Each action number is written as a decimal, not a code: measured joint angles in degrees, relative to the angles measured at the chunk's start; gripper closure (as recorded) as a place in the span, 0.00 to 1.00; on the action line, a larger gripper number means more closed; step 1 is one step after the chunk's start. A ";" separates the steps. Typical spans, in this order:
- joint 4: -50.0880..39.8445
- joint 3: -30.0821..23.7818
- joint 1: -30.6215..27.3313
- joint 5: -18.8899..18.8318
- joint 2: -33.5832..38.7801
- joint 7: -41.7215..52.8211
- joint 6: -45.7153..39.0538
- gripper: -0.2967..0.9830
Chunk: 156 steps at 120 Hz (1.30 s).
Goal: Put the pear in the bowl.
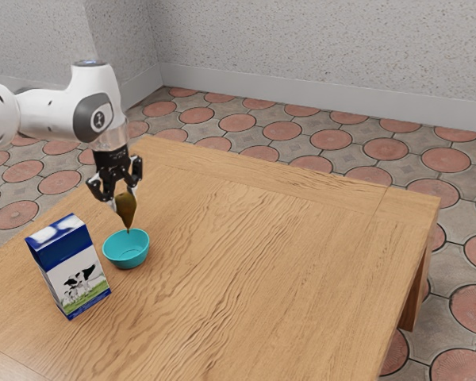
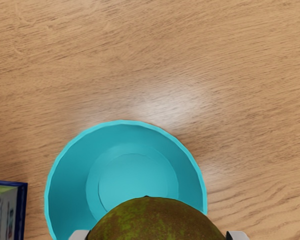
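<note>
- Black gripper (image 1: 124, 198), upper left of the exterior view: its two fingers are closed on the pear from opposite sides.
- Brown-green pear (image 1: 126, 211), left of centre in the exterior view: it hangs in that grip above the bowl, narrow end down. It is held, not set down; whether its tip dips below the rim, the pictures do not settle.
- Turquoise bowl (image 1: 127, 253), left of centre and just under the pear: it sits upright on the table. In the wrist view the pear covers part of its rim and inside, with the round base showing past the pear.
- Blue and white carton (image 1: 74, 274), lower left of the exterior view: it stands near the bowl, a strip of wood between them. A black-and-white cow on green grass decorates its front.
- White arm (image 1: 59, 113), upper left: it reaches in from the left edge.
- Wooden table (image 1: 270, 270), across the lower part of the exterior view, one leg in sight at the lower right.
- Floor (image 1: 331, 140) of reddish round tiles behind the table, meeting a speckled grey wall (image 1: 301, 48) along the top.
</note>
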<state>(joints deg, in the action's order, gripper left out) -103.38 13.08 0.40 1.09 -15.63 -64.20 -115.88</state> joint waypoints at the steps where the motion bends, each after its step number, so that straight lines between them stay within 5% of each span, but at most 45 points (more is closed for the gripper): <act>1: -0.15 0.01 0.00 -0.01 0.02 0.01 -0.10 0.60; 35: -3.42 0.32 -0.05 -0.33 -0.44 0.04 -2.79 0.68; 74: -5.34 0.36 0.05 0.12 0.14 0.47 -4.90 0.37; 116: -5.16 -1.50 0.19 0.27 4.35 1.51 -2.21 0.26; 156: 6.94 -13.73 0.43 -2.35 5.15 24.09 8.10 0.24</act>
<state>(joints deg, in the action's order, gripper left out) -96.43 -0.64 0.83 -1.26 -10.47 -40.11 -107.77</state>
